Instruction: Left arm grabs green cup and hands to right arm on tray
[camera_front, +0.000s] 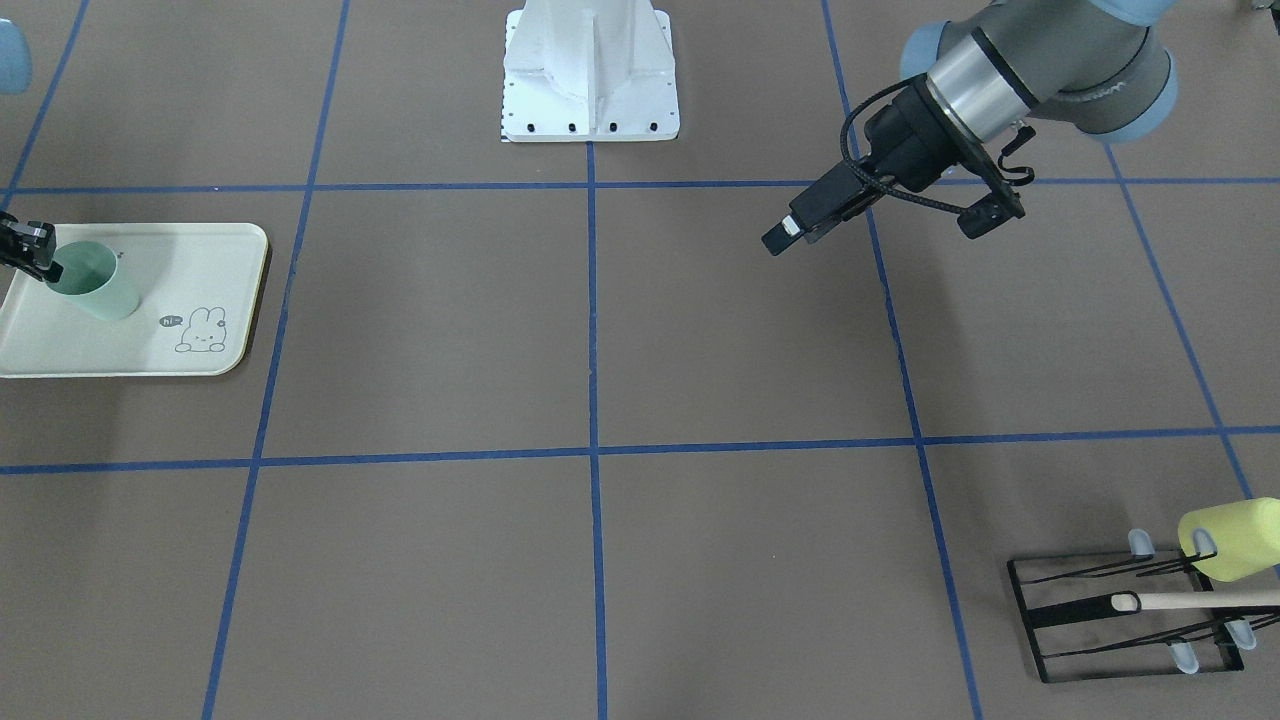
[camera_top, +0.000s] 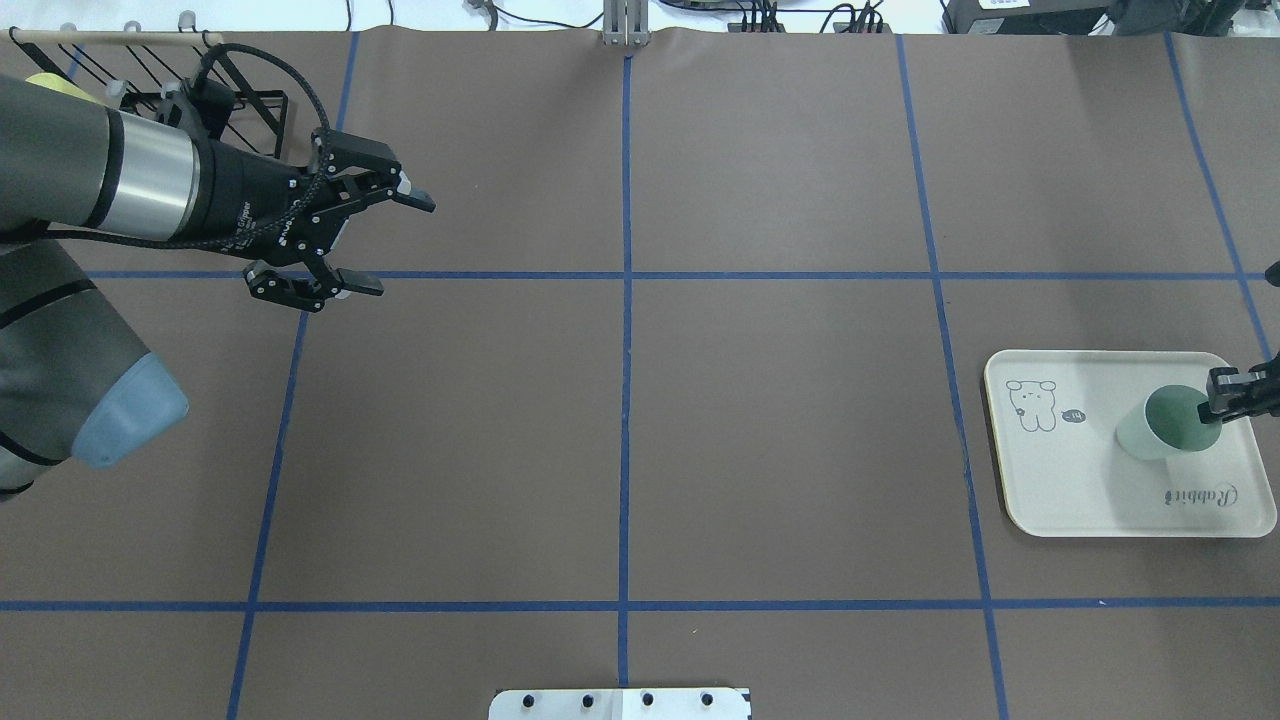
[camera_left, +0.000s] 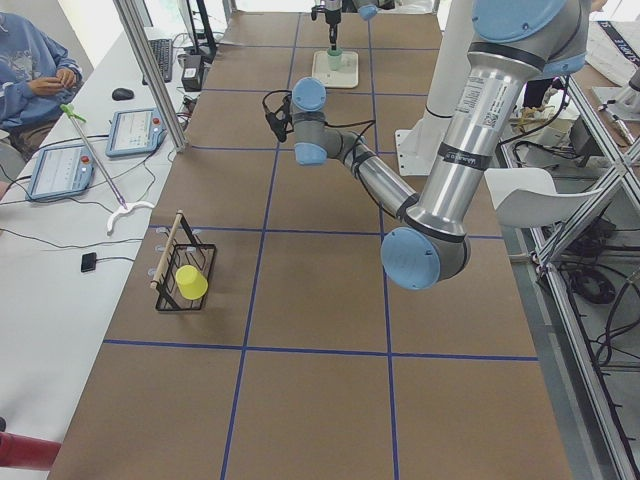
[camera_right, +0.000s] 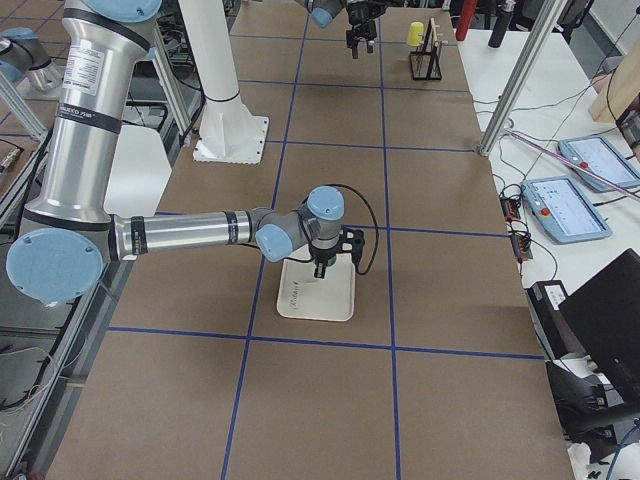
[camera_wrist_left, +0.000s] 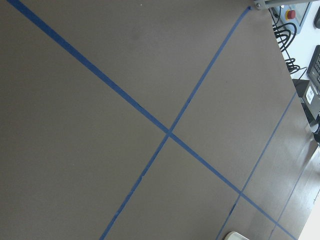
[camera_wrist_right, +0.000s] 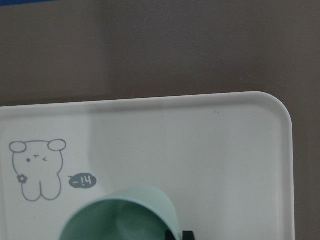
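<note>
Brown worktop (camera_top: 780, 440) gridded with blue tape (camera_top: 626, 400); white desks (camera_left: 50, 280) with touch pendants (camera_left: 137, 132) alongside. Cream tray (camera_top: 1060, 490) reads "Rabbit", its bunny (camera_top: 1030, 405) saying "hi~". Green cup (camera_top: 1145, 437) stands on it, right end effector (camera_top: 1215, 400) clamped on its rim; left end effector (camera_top: 404, 247) spread, empty.

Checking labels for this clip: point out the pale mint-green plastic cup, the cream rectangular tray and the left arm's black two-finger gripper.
pale mint-green plastic cup (camera_top: 1170, 422), overhead view, inner wall.
cream rectangular tray (camera_top: 1080, 490), overhead view, bare floor.
left arm's black two-finger gripper (camera_top: 400, 247), overhead view, midway between fingertips.
</note>
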